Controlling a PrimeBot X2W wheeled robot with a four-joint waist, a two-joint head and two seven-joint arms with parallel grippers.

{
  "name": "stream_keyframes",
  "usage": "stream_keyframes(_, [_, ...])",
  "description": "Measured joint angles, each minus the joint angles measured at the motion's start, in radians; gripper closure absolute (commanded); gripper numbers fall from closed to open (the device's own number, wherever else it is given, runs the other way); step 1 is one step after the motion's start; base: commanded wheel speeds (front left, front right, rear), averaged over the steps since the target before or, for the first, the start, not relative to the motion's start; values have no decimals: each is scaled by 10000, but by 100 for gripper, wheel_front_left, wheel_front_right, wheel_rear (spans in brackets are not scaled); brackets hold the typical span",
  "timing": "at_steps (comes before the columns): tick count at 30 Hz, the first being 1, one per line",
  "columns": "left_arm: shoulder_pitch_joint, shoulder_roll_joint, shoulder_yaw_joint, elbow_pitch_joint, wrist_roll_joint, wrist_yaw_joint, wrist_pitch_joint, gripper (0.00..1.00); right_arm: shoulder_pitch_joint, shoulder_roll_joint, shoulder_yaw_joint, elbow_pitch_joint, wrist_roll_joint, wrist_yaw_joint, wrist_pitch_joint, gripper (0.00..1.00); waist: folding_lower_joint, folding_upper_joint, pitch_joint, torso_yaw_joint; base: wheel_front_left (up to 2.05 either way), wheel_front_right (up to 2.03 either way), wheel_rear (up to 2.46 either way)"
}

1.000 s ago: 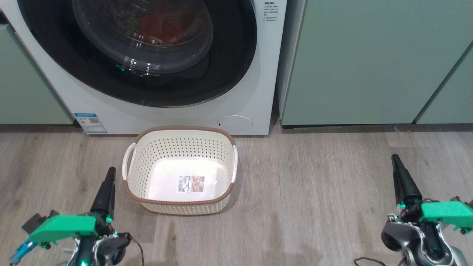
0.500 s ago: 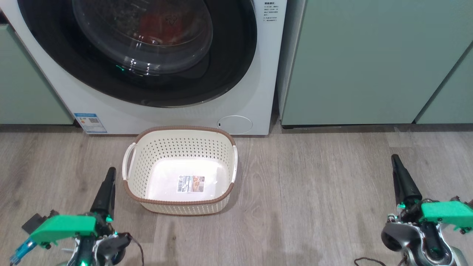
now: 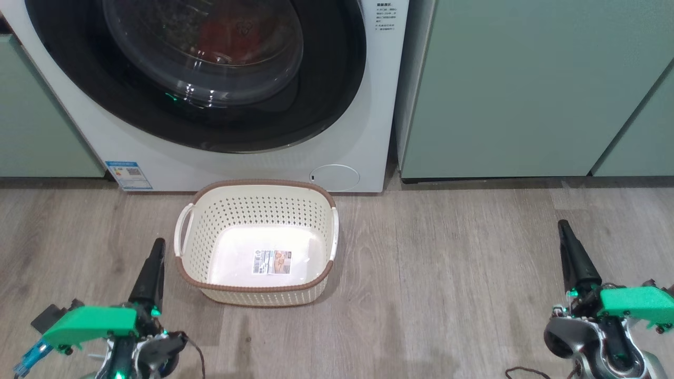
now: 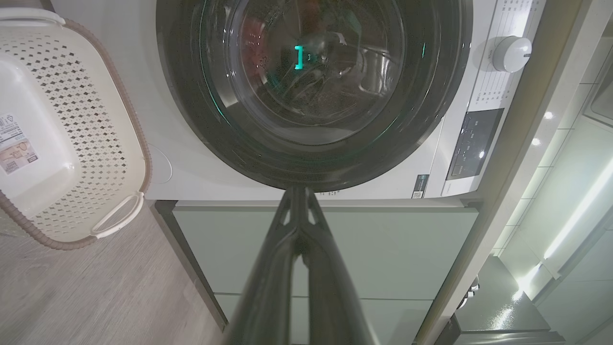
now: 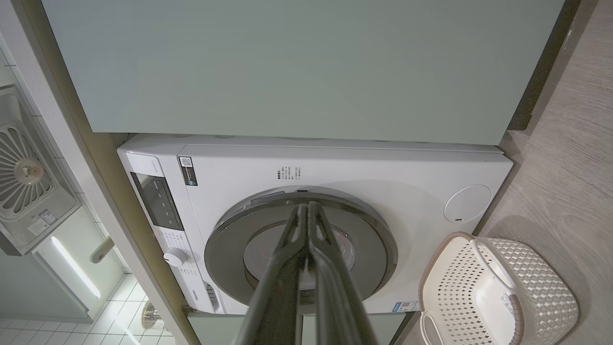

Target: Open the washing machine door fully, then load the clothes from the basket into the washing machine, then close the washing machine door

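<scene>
Grey wood-look plank floor (image 3: pixel 447 273), pale green cabinets (image 3: pixel 516 89), dark plinth beneath (image 3: pixel 500 180)

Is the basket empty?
Empty. The basket shows a bare floor with only its label; red clothes show behind the door glass.

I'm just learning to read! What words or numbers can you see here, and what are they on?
Nothing reads clearly enough to quote.
Blue sticker, low on the washing machine: too small to read.
Printed lines at the machine's upper front: too small.
Label on the basket floor: blurred.
Markings by the dial and on the dark control panel: too small.
</scene>
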Motion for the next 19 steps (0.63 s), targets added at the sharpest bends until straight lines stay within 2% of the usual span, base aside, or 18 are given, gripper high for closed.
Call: stream_keyframes(19, [0, 0, 0, 0, 0, 0, 0, 100, 0, 6, -23, 2, 0, 0, 29, 100, 0, 0, 0, 0, 0, 0, 0])
